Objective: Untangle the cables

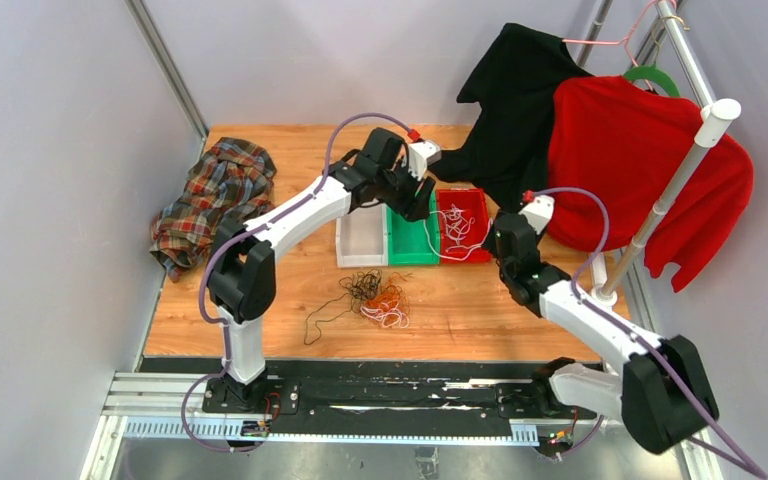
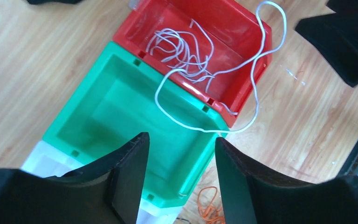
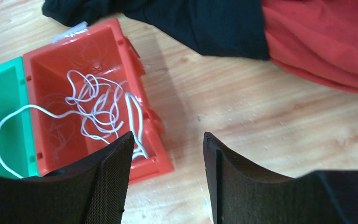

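A white cable [image 1: 456,229] lies mostly in the red bin [image 1: 476,206], one loop trailing over the green bin [image 1: 410,246] and back across the front of the red one. It also shows in the left wrist view [image 2: 182,51] and the right wrist view [image 3: 98,105]. A tangle of black cable [image 1: 358,287], orange cable [image 1: 388,298] and some white cable lies on the table in front of the bins. My left gripper [image 1: 422,205] hovers open and empty over the green bin [image 2: 121,102]. My right gripper [image 1: 505,240] is open and empty just right of the red bin [image 3: 74,60].
A white bin [image 1: 360,240] stands left of the green one. A plaid shirt [image 1: 215,195] lies at the far left. A black garment [image 1: 515,100] and a red one [image 1: 640,170] hang on a rack [image 1: 675,190] at the back right.
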